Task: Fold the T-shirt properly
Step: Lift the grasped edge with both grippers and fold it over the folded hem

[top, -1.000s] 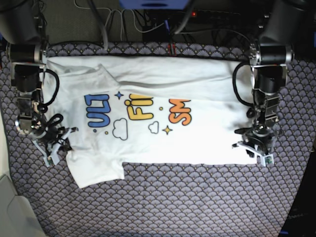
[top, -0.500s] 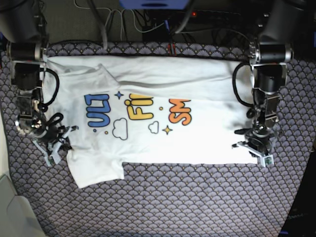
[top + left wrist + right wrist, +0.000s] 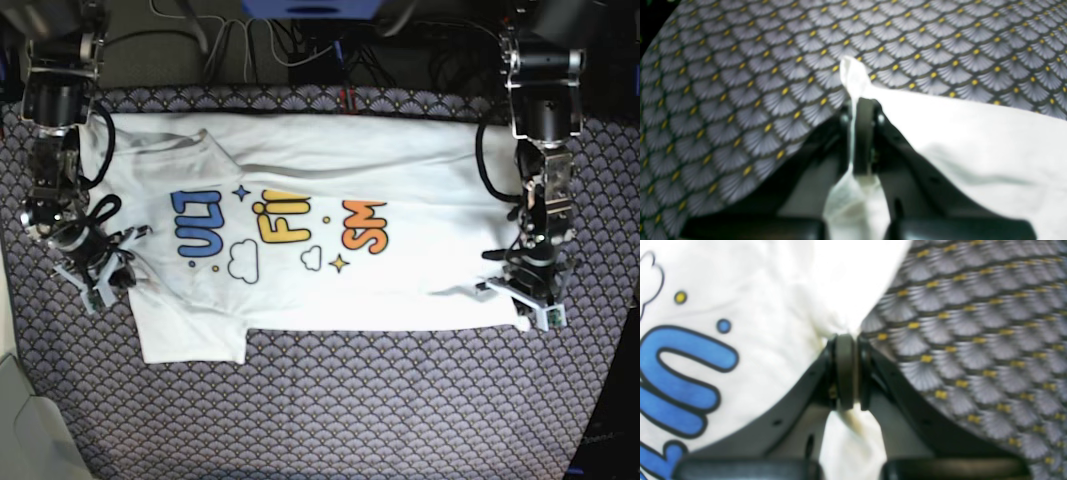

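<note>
Spread flat across the middle of the patterned cloth: the T-shirt (image 3: 330, 235), white, soft and lightly creased, folded lengthwise so that only parts of the blue, yellow and orange cartoon letters show in its middle. Far edge straight and close to the cables at the back; near edge straight too, with one short sleeve (image 3: 190, 335) jutting toward the camera on the base view's left. Small puckers near both pinched spots.

Clamped on the near corner of the hem, on the base view's right: the left gripper (image 3: 858, 110), jaws pressed together with a thin twist of white fabric poking out beyond the tips. Pinched on the shirt's edge beside the blue lettering, on the base view's left: the right gripper (image 3: 846, 340), black jaws together, cloth bunched between them.

Beneath everything, a tablecloth (image 3: 400, 410) of grey fan-shaped scales with yellow dots, matte and woven-looking. Broad bare strip of it in front of the shirt, narrower margins at either side beyond the arms. Tangle of dark cables (image 3: 290, 45) along the far edge, behind the cloth.
</note>
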Tool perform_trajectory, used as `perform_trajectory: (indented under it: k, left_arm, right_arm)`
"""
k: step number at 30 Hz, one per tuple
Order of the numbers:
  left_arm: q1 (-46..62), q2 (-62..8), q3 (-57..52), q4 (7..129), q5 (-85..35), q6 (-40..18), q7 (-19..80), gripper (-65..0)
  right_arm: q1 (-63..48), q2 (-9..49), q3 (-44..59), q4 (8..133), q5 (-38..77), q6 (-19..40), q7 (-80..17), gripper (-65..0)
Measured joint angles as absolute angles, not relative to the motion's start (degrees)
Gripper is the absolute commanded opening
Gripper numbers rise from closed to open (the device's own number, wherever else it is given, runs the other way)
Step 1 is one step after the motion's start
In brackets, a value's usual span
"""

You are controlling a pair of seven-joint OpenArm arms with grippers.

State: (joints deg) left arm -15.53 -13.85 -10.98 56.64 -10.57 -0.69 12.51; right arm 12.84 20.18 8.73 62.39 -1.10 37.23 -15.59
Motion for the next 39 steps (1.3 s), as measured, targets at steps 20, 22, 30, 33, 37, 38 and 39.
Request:
perform_trajectory:
  k: [20,22,30,33,37,38,39]
  left_arm:
    - [-1.1,-13.8,-17.6,80.8,-10.5,-1.0,21.0,-64.5]
    - [1.2,-13.8,-17.6,83.4,-10.5,-1.0,21.0,-64.5]
    - [8.5,-13.5,-20.2,90.1,-10.6,-1.2,21.0,-64.5]
    - [10.1,-13.5,-20.9,90.2,-10.7,-1.6,21.0,-64.5]
    - [12.7,-13.5,-22.7,90.3,-10.7,-1.4,21.0,-64.5]
    - [13.4,-13.5,-22.8,90.3,-10.7,-1.5,21.0,-64.5]
    - [14.1,-13.5,-22.8,90.3,-10.6,-1.5,21.0,-64.5]
  right_arm:
    - [-3.7,18.9,17.9,88.7,-1.1,40.3,-22.3,-65.0]
    - [-5.5,18.6,19.2,90.4,-0.6,40.5,-21.8,-65.0]
    - [-10.9,18.1,22.8,93.9,-0.7,40.3,-22.0,-65.0]
    - [-13.3,18.1,22.8,95.3,-0.7,40.3,-21.9,-65.0]
    - [-15.8,18.1,22.8,96.8,-0.8,40.5,-21.9,-65.0]
    - [-16.1,18.1,22.8,96.8,-0.8,40.4,-21.6,-65.0]
    - [-16.5,18.1,22.8,96.8,-0.7,40.4,-21.6,-65.0]
